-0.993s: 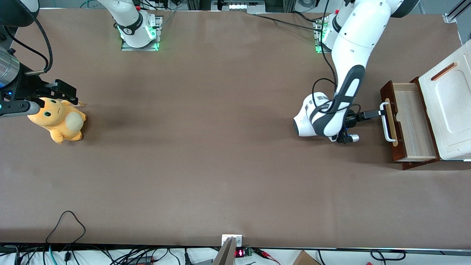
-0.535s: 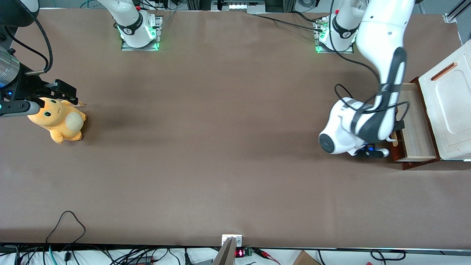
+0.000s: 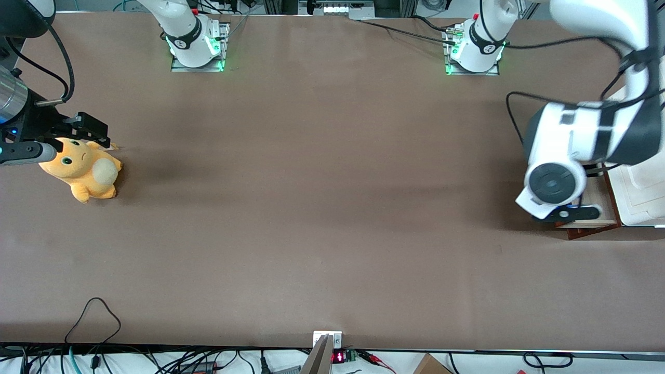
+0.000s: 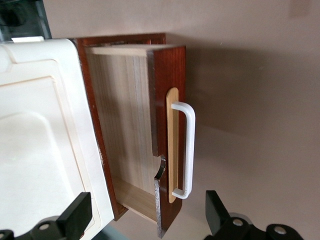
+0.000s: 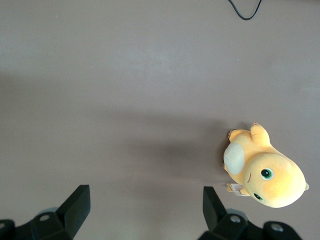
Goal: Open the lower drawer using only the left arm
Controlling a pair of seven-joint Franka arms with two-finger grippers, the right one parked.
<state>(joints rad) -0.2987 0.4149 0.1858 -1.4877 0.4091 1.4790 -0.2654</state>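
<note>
The lower drawer [image 4: 125,125] stands pulled out from under the white box top [image 4: 35,150], showing its pale wood inside. Its white bar handle [image 4: 189,150] on the pale strip is free. My left arm's gripper [image 4: 145,212] hangs well above the drawer's front, open, with one black finger [image 4: 75,217] over the box and the other finger [image 4: 216,212] over the table, nothing between them. In the front view the left arm [image 3: 571,145] covers most of the drawer [image 3: 597,195], and the gripper is hidden under the wrist.
The white box [image 3: 641,197] sits at the working arm's end of the brown table [image 3: 322,208]. An orange plush toy [image 3: 83,171] lies toward the parked arm's end. A black cable loop [image 3: 93,311] rests near the front edge.
The gripper has come off the drawer handle. The arm has risen and swung over the drawer toward the working arm's end. The drawer stays pulled out.
</note>
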